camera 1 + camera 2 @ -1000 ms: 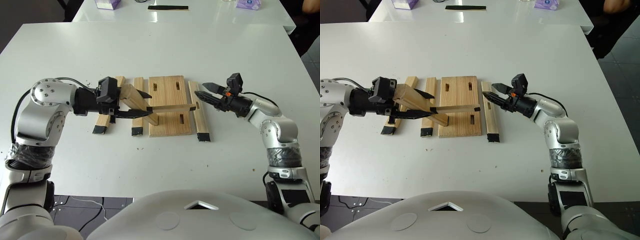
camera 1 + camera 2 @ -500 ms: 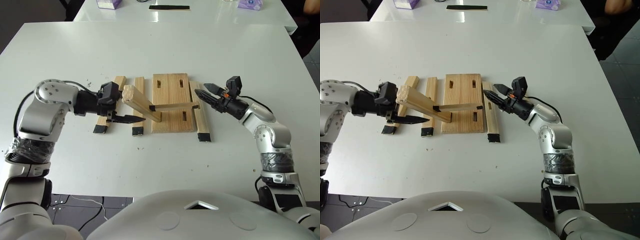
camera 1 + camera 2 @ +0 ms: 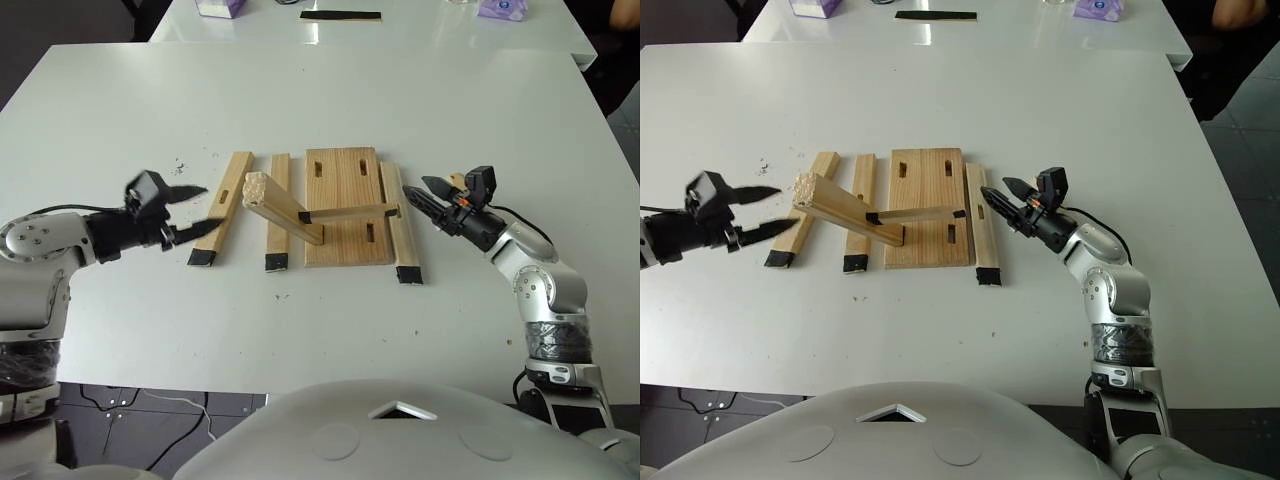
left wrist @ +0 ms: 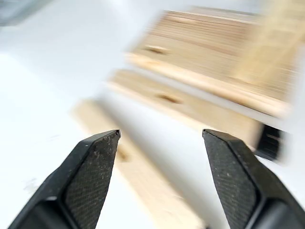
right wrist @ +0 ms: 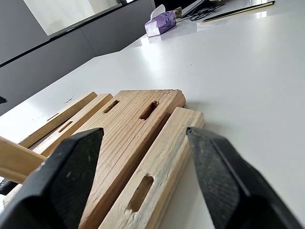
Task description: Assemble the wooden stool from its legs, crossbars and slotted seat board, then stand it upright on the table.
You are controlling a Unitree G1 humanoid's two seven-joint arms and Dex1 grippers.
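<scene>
The slotted seat board [image 3: 345,175] lies flat in the middle of the white table [image 3: 400,90]. Three loose legs lie flat alongside it, each with a black cap at its near end: the leftmost leg [image 3: 230,195] and a second leg [image 3: 277,235] to the left of the board, and a right leg [image 3: 402,235] tight against the board's right edge. A fourth, tilted leg [image 3: 283,207] crosses over the second leg, its left end raised and its lower end at the board's left edge. A crossbar [image 3: 350,211] joined to it reaches right across the board to the right leg.

The left gripper [image 3: 212,206] hovers just left of the leftmost leg, its fingers spread wide with nothing between them. The right gripper [image 3: 418,188] sits just right of the right leg, near its far end, fingers likewise apart and holding nothing.
</scene>
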